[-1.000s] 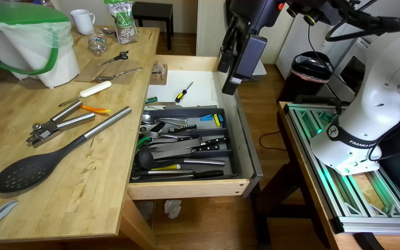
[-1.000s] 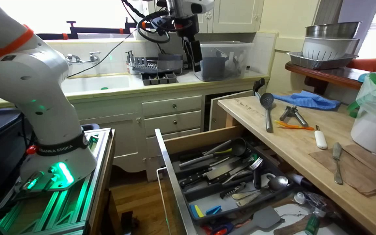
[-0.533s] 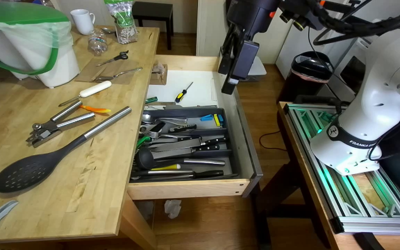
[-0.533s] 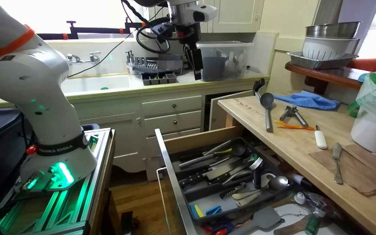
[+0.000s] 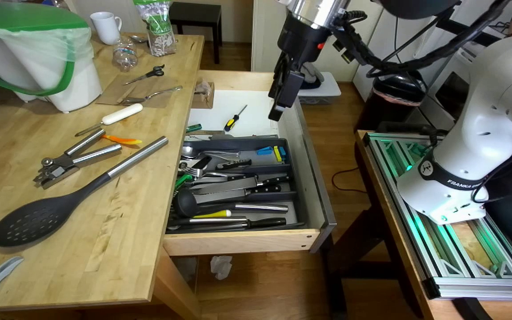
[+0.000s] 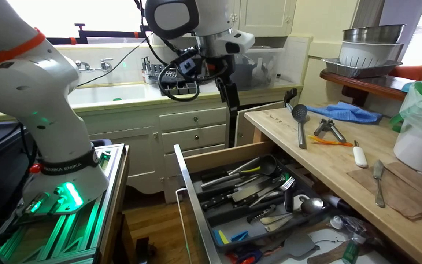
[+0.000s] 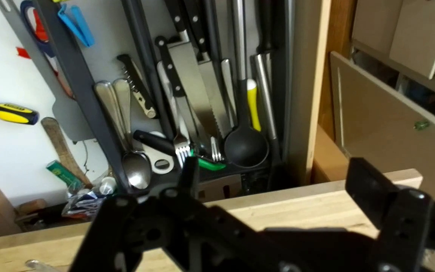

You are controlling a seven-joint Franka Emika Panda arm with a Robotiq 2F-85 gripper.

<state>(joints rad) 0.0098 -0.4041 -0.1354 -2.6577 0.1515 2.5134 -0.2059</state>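
Drawer (image 5: 240,242) pulled out, tool (image 7: 276,172) holding nothing

You are hanging the tool in the air with its fingers spread well apart — nothing is sitting between them, and they are touching nothing that shows. Beyond the tips, in the wrist view, the drawer is jutting from under the worktop (image 5: 118,249), presumably so you are getting at its contents from above. Inside, a tray (image 5: 238,145) is sorting things, it seems, roughly by kind: spoons (image 7: 137,175) are sharing one compartment, knives (image 7: 193,81) the next, and a ladle (image 7: 243,109) is lying lengthwise beside them — probably because its long handle is fitting only that way. The drawer is showing pale wooden sides, a white bottom and a grey front; the tray is showing dark grey walls.
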